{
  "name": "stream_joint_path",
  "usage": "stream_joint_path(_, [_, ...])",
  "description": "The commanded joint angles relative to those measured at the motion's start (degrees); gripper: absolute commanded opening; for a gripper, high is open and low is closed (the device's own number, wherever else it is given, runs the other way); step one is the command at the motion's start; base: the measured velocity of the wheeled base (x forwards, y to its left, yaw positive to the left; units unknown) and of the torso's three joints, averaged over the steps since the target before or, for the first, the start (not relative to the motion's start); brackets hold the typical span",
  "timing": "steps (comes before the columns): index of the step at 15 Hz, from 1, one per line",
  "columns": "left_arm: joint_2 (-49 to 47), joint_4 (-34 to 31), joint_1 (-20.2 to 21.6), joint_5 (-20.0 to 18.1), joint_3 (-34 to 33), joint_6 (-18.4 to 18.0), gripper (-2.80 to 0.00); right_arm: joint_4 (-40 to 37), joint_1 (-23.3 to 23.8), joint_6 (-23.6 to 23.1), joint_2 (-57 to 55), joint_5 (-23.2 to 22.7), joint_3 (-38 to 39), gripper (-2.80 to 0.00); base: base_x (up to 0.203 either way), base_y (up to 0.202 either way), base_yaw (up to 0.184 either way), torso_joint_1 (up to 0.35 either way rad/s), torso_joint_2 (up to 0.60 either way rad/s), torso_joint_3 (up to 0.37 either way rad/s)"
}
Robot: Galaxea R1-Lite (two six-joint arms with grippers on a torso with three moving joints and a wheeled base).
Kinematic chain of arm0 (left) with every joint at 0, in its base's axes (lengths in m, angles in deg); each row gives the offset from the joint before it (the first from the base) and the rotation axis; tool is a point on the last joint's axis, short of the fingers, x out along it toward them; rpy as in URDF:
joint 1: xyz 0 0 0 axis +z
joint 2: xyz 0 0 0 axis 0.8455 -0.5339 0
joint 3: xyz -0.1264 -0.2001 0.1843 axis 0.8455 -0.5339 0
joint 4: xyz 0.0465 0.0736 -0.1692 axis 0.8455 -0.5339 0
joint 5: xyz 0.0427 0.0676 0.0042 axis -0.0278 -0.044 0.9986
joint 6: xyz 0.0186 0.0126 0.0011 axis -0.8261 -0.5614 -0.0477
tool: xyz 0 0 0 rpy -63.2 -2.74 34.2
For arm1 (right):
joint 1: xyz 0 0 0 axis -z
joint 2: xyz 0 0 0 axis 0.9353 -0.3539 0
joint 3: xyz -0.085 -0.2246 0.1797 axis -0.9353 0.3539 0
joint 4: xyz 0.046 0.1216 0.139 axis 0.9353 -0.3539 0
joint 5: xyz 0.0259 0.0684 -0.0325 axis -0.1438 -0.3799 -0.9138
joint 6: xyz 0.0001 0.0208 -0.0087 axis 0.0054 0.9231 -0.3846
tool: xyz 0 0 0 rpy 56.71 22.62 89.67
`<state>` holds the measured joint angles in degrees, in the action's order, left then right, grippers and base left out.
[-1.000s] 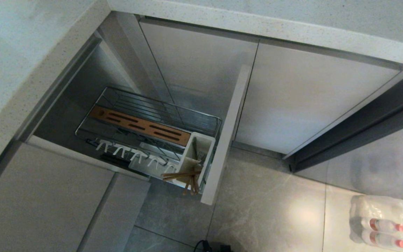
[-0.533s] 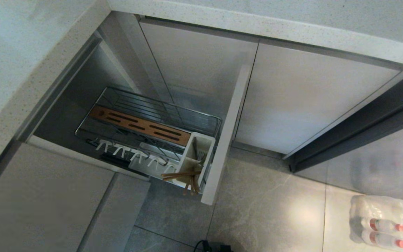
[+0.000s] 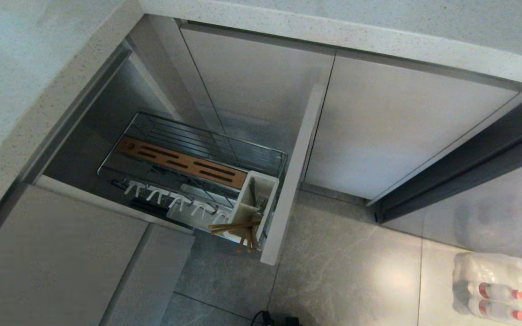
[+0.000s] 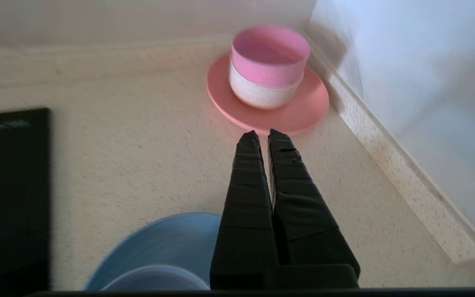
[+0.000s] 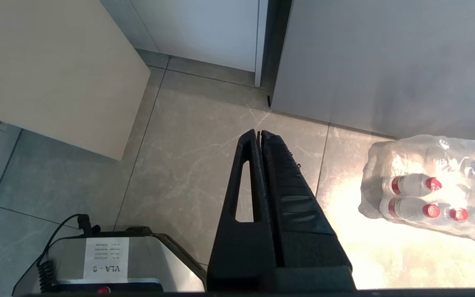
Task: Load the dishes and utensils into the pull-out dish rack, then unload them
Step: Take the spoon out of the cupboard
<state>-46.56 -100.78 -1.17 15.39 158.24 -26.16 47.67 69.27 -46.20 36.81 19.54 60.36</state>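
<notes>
The pull-out dish rack [image 3: 206, 132] stands drawn out of the cabinet, its beige front panel [image 3: 295, 181] toward the floor. The wooden chopsticks [image 3: 236, 227] lean out of the white caddy [image 3: 268, 182], and a silver fork [image 3: 261, 199] stands inside it. The plate prongs hold nothing. Neither arm shows in the head view. My left gripper [image 4: 263, 134] is shut and empty above the countertop. Just behind it lies the light-blue plate [image 4: 171, 239], with the blue-grey bowl [image 4: 155, 281] on it. My right gripper [image 5: 259, 133] hangs shut and empty over the floor.
Beyond the left fingertips a pink bowl [image 4: 268, 66] stacked in a white one sits on a pink plate [image 4: 305, 112], close to the speckled wall edge [image 4: 406, 173]. A black cooktop [image 4: 10, 198] lies to one side. On the floor are a wrapped bottle pack [image 5: 427, 194] and my base [image 5: 109, 260].
</notes>
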Motion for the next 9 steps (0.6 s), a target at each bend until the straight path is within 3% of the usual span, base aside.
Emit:
stream_joint_path(1, [-2.1,-0.2,0.6,-1.6,0.9,0.7,-2.8,0.0,0.0,0.0,-0.1,0.0,0.0,-2.8,0.0,0.0,0.0,0.0,0.0,0.0])
stream_joint_path(5, [-4.8,-1.7,2.7,-9.7,1.5,1.5,-2.8,0.0,0.0,0.0,-0.1,0.0,0.0,-2.8,0.0,0.0,0.0,0.0,0.0,0.0])
stream_joint_path(9, [-5.9,-1.3,4.6,-10.3,1.5,2.3,-2.8,0.0,0.0,0.0,-0.1,0.0,0.0,-2.8,0.0,0.0,0.0,0.0,0.0,0.0])
